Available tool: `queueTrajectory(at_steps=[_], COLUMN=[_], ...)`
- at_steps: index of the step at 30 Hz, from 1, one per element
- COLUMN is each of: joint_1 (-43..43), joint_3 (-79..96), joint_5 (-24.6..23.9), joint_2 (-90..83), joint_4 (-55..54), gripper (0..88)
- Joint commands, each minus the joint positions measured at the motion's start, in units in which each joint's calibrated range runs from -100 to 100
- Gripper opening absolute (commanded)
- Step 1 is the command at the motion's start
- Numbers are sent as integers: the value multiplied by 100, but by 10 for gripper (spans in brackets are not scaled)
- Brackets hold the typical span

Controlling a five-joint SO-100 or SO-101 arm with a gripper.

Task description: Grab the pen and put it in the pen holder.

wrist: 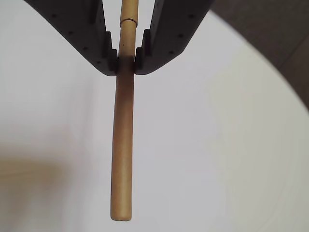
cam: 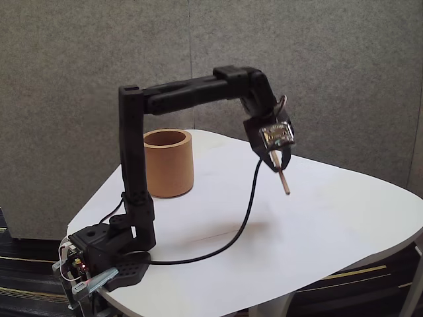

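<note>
A: Where's the pen (cam: pixel 283 177) rn?

B: Up in the air, clamped in the end effector (cam: pixel 276 163). Hangs nearly upright w/ a slight tilt, lower tip above the white table (cam: pixel 344 218), not touching it.

A: Grip ok?

B: In the wrist view the two black fingers (wrist: pixel 104 53) pinch the pen (wrist: pixel 123 145) near its upper part; most of the shaft sticks out below.

A: And the pen holder (cam: pixel 169 162)?

B: Stands upright on the table behind the arm (cam: pixel 135 172), to the left of the end effector in the fixed view, apart from the pen. A black cable (cam: pixel 241 224) droops from the wrist down to the base.
</note>
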Motion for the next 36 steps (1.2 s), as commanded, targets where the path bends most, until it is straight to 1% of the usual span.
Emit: queueTrajectory(at_steps=[1, 3, 8, 14, 19, 24, 26, 31, 36], joint_1=[-244, -522, -1569, -2828, -3487, -3758, -3765, -3758, -3831], joint_3=[-848, -957, -857, -587, 668, 2121, 2789, 4630, 5596], joint_5=[24, 224, 803, 1482, 2193, 2772, 2993, 3551, 3946], joint_2=[-911, -1326, -2448, -3083, -3725, -4563, -4888, -5751, -6060], joint_4=[25, 25, 25, 25, -42, -161, -551, -2186, -3364], gripper=[5, 5, 5, 5, 4, 4, 4, 4, 4])
